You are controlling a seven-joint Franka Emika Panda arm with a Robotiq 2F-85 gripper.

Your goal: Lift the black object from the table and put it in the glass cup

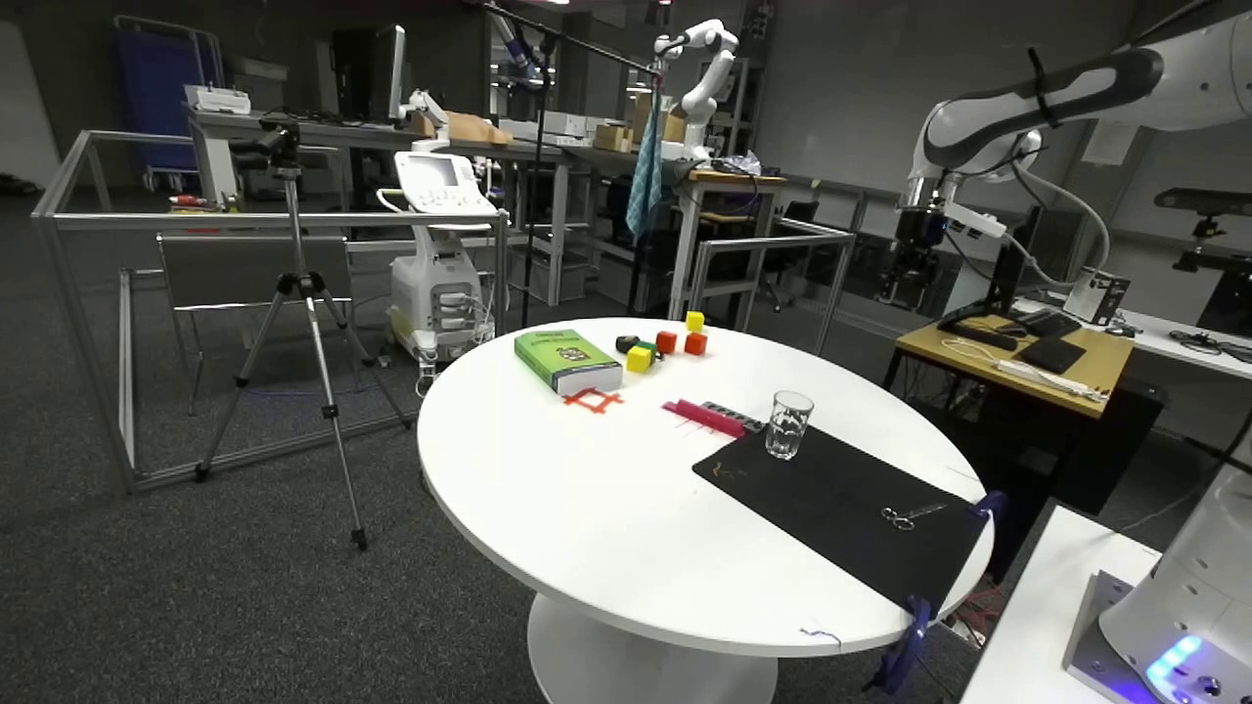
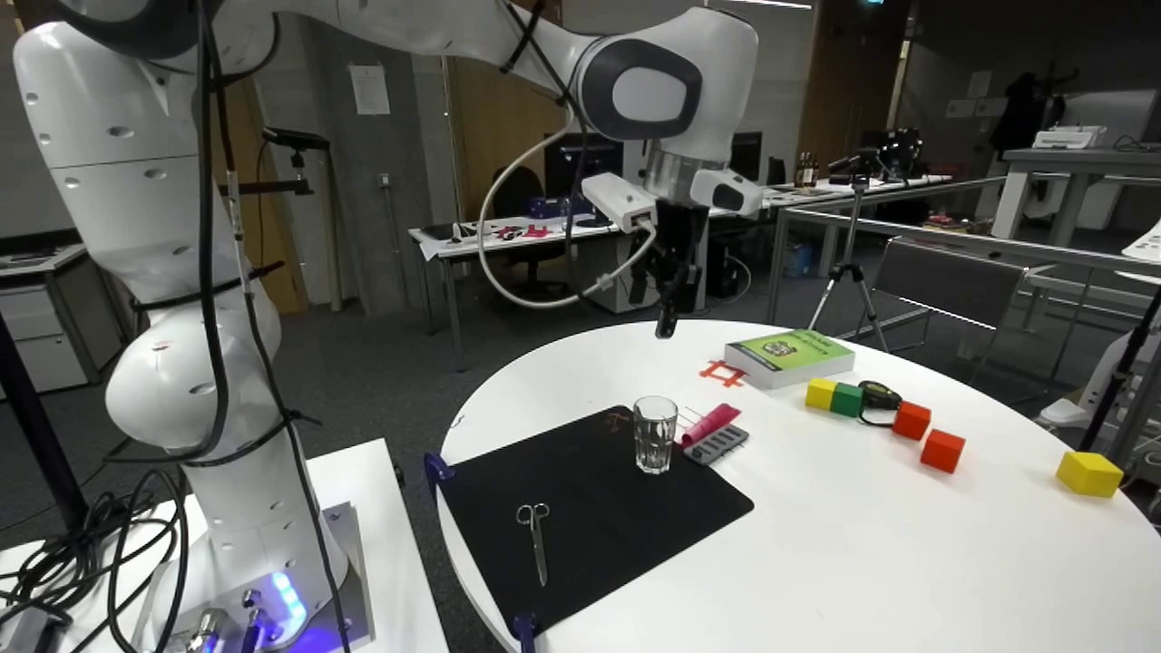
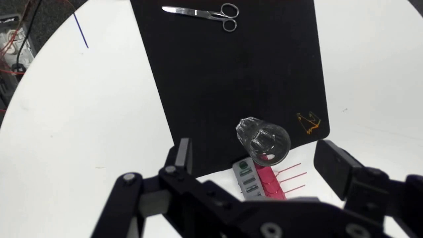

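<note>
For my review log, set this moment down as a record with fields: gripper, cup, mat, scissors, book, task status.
gripper: open, holding nothing, raised above the table
glass cup: upright on the black mat, near its edge; nothing made out inside
black mat: flat on the table
scissors: lying on the black mat, apart from the glass cup
green book: lying on the table
black object to lift: cannot be identified with certainty
task status: appears not done; gripper holds nothing, glass cup looks empty
</note>
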